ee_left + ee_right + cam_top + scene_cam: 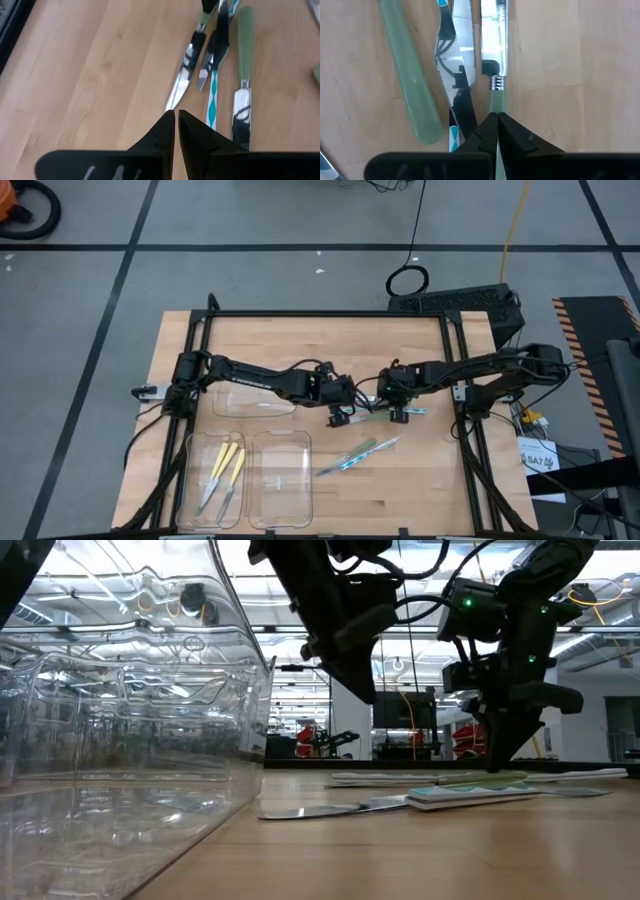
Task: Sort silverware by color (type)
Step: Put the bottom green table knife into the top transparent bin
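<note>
The right arm's fingers (493, 131) are shut on nothing above the pale green handle (496, 104) of a knife lying flat on the counter (420, 470), hovering just behind the metal collar; its blade runs away from them. Beside that knife lie a second blade over a teal-and-white patterned handle (454, 135) and a loose pale green handle (410, 75). The left arm's fingers (176, 131) are pressed together with nothing between them, poised above the wood just short of the tips of three knives (216, 75). Both sets of fingers meet near the counter's centre. Nearer, right of centre, more green and blue utensils (358, 453) lie in a loose cluster. At the near left, two clear trays (281, 520) stand side by side; the left one holds the yellow-handled pieces (224, 470).
</note>
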`<state>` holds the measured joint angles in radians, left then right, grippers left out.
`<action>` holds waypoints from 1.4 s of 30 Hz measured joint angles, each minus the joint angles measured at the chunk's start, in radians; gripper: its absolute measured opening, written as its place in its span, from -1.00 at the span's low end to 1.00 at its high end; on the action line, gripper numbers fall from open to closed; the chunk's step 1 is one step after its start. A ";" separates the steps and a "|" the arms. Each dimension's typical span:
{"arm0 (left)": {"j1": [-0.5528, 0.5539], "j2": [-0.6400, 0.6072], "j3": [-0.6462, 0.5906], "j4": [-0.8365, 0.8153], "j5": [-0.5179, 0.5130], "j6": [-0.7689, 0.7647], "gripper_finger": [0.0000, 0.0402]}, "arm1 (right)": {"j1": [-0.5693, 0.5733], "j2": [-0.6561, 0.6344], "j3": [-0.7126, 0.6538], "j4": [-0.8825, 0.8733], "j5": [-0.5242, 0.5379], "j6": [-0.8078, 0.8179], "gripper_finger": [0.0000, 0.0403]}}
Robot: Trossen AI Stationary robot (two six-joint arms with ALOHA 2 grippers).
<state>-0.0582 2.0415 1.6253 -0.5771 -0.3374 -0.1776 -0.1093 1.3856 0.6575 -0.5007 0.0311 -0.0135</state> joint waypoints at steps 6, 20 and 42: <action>0.000 0.000 0.000 0.009 0.000 0.006 -0.84 | 0.006 -0.074 -0.004 -0.033 0.007 0.047 -0.85; 0.004 0.000 0.000 0.013 0.024 0.039 -0.84 | 0.018 -0.100 -0.002 -0.207 0.071 0.185 -0.22; 0.006 0.000 0.000 0.058 0.032 0.110 -0.84 | 0.068 0.059 -0.025 -0.168 0.025 0.223 -0.74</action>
<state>-0.0517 2.0415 1.6253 -0.5190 -0.3051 -0.0675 -0.0415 1.4450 0.6323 -0.6686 0.0562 0.2094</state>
